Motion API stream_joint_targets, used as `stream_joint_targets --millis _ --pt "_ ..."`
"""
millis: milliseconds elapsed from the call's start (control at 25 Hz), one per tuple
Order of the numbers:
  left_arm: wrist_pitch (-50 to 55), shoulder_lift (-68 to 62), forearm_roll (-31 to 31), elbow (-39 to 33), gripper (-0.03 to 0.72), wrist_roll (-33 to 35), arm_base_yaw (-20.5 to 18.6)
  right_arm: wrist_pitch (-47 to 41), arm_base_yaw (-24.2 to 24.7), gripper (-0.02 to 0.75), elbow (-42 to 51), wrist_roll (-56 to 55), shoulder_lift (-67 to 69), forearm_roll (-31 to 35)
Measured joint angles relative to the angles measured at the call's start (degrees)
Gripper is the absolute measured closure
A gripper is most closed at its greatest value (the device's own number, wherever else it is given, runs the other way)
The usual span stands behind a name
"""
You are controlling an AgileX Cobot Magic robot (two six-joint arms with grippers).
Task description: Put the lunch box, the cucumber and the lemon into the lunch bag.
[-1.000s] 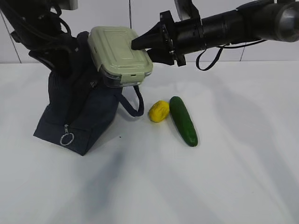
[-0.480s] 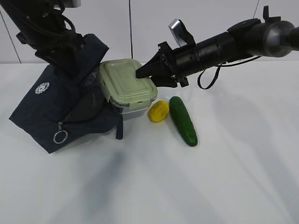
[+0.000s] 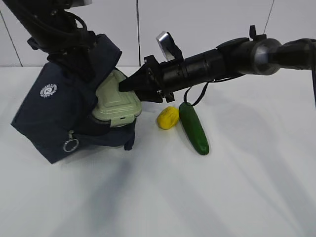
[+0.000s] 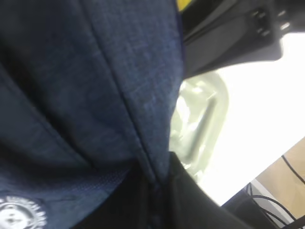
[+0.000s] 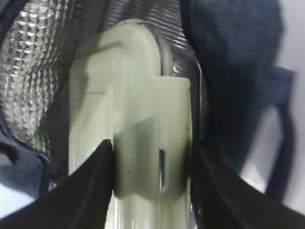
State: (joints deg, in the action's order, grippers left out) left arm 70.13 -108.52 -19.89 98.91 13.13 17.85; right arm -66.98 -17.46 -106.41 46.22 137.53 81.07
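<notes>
**A:** At the bag's mouth: the right claw (image 3: 129, 85) grips the lunch box (image 3: 114, 101) by its end, one dark finger (image 5: 90, 183) on either side of the pale green lid clip. How much of the box is inside?

**B:** Hard to judge. In the exterior view the far end of the box is swallowed by the navy lunch bag (image 3: 49, 116), and only the lid's near half shows, tilted toward the camera. The right wrist view is blurred but shows quilted silver lining (image 5: 33, 62) around the box's far end.

**A:** And the left claw?

**B:** Its tips are buried in fabric. The left arm (image 3: 54, 34) comes down onto the bag's top edge, and the left wrist view is nearly filled by navy cloth (image 4: 95, 95), with a pinched fold running into the dark at the bottom. It is clamped narrow on the bag's fabric, holding the bag tipped with its mouth facing the right claw.

**A:** The rest?

**B:** The lemon (image 3: 168, 117) and the cucumber (image 3: 193, 128) lie on the white surface (image 3: 222, 187) just below the right claw and its wrist, side by side, nearly touching. The bag's ring pull (image 3: 70, 145) hangs at the lower front; the round logo (image 3: 48, 91) faces out. One handle (image 3: 129, 143) peeks from under the box, mostly hidden.
</notes>
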Motion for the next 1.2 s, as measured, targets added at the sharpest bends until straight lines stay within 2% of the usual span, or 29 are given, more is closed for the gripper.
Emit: stream_joint_targets --millis 280,760,1040,1200 --pt "0.21 -0.35 -0.75 0.00 0.670 0.26 1.57 1.93 -2.95 0.378 0.00 5.77 0.24 4.36" --pt "-1.11 -4.52 -1.46 0.00 0.670 0.26 1.62 4.85 -6.30 0.379 0.00 7.62 7.02 9.59" --pt "-1.92 -5.20 -1.46 0.00 0.670 0.26 1.62 5.30 -6.48 0.378 0.00 9.22 9.11 12.37" --pt "-2.06 -5.20 -1.46 0.00 0.670 0.26 1.62 5.11 -6.48 0.321 0.00 9.95 9.11 12.75"
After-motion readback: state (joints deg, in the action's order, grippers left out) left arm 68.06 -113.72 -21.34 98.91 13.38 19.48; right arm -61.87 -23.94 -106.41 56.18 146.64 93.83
